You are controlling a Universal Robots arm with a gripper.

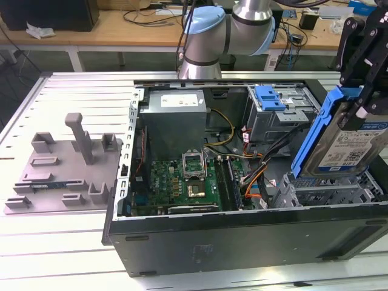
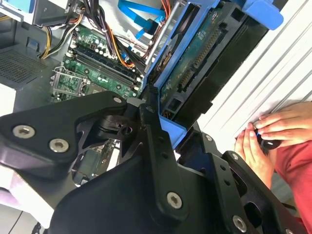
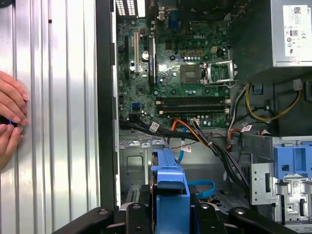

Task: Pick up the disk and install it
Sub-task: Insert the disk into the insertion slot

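The disk, a silver hard drive with a blue-and-white label in a blue caddy, hangs steeply tilted over the open computer case at the exterior view's right. My black gripper is partly open around its upper end. Below it sits the metal drive bay. In the second wrist view the disk's green circuit-board side faces the camera, with the gripper around the caddy. In the first wrist view the caddy's blue edge stands between the fingers, above the case floor.
Inside the case are a motherboard, a grey power supply, cable bundles and a blue bracket atop a drive cage. A grey fixture plate lies at the exterior view's left. A person's hands rest on the slatted table beside the case.
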